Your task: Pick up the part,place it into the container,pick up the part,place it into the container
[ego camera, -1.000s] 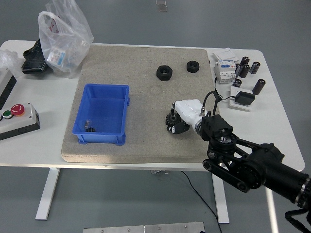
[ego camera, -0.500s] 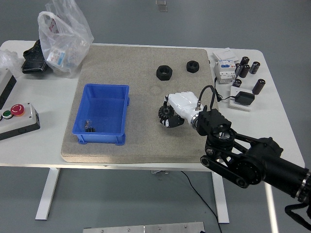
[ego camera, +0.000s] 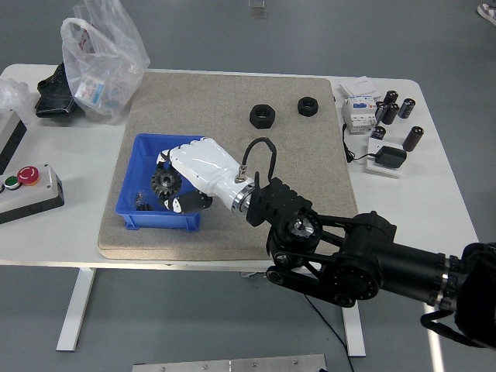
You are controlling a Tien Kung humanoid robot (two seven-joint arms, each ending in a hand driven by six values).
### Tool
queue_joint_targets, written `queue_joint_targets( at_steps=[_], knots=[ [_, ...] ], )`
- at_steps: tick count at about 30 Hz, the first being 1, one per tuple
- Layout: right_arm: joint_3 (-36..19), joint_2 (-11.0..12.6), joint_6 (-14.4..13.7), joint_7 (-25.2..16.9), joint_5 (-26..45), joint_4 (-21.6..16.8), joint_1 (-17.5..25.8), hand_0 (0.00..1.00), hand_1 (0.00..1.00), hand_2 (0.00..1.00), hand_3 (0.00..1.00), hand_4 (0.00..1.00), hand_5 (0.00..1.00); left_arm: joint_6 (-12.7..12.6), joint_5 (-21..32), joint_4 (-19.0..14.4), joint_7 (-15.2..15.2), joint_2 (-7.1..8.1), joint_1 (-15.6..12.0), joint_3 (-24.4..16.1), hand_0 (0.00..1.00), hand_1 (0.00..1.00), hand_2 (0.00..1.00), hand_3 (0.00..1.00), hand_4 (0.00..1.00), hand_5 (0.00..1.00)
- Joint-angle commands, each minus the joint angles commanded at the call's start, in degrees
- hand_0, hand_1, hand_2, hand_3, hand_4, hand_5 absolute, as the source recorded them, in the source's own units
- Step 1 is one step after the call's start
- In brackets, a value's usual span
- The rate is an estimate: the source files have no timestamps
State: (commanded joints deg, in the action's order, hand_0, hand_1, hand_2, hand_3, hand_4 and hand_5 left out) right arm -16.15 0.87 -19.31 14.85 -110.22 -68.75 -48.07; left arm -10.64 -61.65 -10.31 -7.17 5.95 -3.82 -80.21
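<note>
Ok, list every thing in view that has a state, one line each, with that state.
right hand: shut on the gear, over the blue bin
gear: held in the fingers, not yet released
blue bin: upright on the mat, open-topped, a small dark part inside
two black nuts: lying on the mat, untouched
plastic bag: crumpled, holding boxes
red button: cannot tell if pressed
</note>
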Motion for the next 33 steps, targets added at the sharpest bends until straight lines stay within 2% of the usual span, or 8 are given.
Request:
queue_joint_targets(
  at_steps=[5,10,11,16,17,22,23,33],
  knots=[
    [1.0,-0.7,-1.7,-1.0,2.2,2.0,0.3,0.333,0.475,0.397,0.57,0.343,0.002,0.0,-0.1,0.0,0.0,-0.03,0.1,0.0,0.655,0.632,0.612,0.689,0.662,0.238],
    [1.0,-0.9,-2.6,-1.9,4.1,3.9,0.6,0.333,0.475,0.397,0.57,0.343,0.002,-0.1,0.0,0.0,0.2,0.02,0.3,0.1,0.655,0.632,0.612,0.689,0.662,0.238],
    [1.0,-0.9,-2.8,-2.0,4.4,4.0,0.7,0.361,0.541,0.631,0.657,0.399,0.195,-0.1,0.0,0.0,0.2,0.02,0.3,0.1,0.655,0.632,0.612,0.688,0.663,0.239],
    [1.0,-0.9,-2.7,-1.5,4.8,4.0,0.8,0.361,0.541,0.631,0.657,0.399,0.195,-0.1,0.0,0.0,0.2,-0.01,0.3,0.1,0.655,0.632,0.612,0.688,0.663,0.239],
    [1.0,-0.9,-2.6,-1.4,4.7,4.0,0.8,0.385,0.614,0.749,0.743,0.523,0.198,-0.1,0.1,0.0,0.2,-0.01,0.3,0.1,0.655,0.632,0.612,0.688,0.662,0.239],
    [1.2,-0.9,-1.8,-0.5,4.4,3.9,0.7,0.385,0.614,0.749,0.743,0.523,0.198,-0.1,0.2,0.0,0.3,0.03,0.4,0.1,0.655,0.632,0.612,0.688,0.662,0.239],
    [1.3,-0.9,-1.6,-0.4,4.2,3.9,0.8,0.398,0.629,0.774,0.826,0.761,0.329,-0.1,0.2,0.0,0.3,0.04,0.4,0.1,0.654,0.632,0.612,0.688,0.661,0.239],
    [-2.0,-0.3,-1.1,0.5,2.5,3.5,2.0,0.392,0.633,0.779,0.829,0.778,0.322,-0.1,-0.1,0.0,0.4,0.19,0.3,0.0,0.654,0.632,0.612,0.689,0.662,0.237]
  ],
)
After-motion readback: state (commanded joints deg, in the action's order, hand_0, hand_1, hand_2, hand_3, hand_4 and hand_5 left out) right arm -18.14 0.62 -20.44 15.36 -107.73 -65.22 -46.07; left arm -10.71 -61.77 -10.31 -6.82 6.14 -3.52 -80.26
